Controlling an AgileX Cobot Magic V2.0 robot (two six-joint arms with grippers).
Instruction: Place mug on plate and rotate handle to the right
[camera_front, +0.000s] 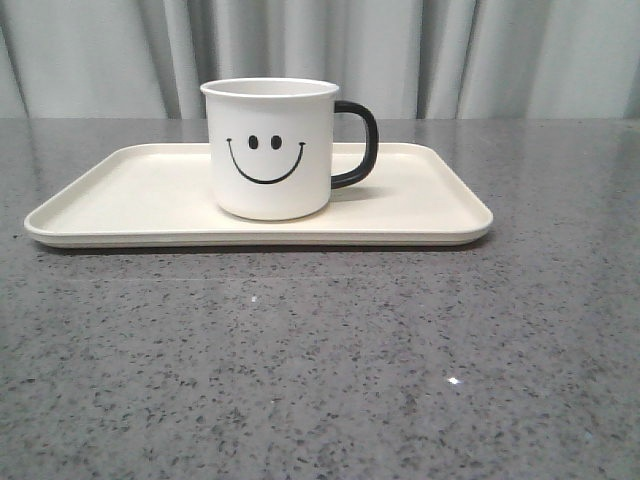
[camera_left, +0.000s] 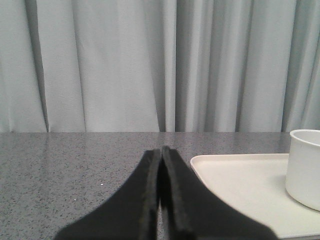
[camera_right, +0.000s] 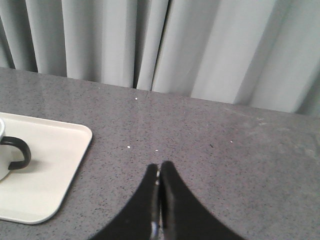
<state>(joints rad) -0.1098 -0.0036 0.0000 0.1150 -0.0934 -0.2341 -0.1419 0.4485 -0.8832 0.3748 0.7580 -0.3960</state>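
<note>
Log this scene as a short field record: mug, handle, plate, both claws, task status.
mug: upright on the plate, smiley facing the front camera
handle: black, pointing right in the front view
plate: cream, flat on the grey table
left claw: shut, empty, off the plate's left end
right claw: shut, empty, over the table right of the plate
task status: looks done

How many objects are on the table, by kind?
White cylindrical mug with black smiley face and black loop handle: 1
Cream rectangular tray-style plate with low rim: 1
Total: 2
The mug stands upright on the plate, handle to the right in the front view. Neither gripper touches them.
</note>
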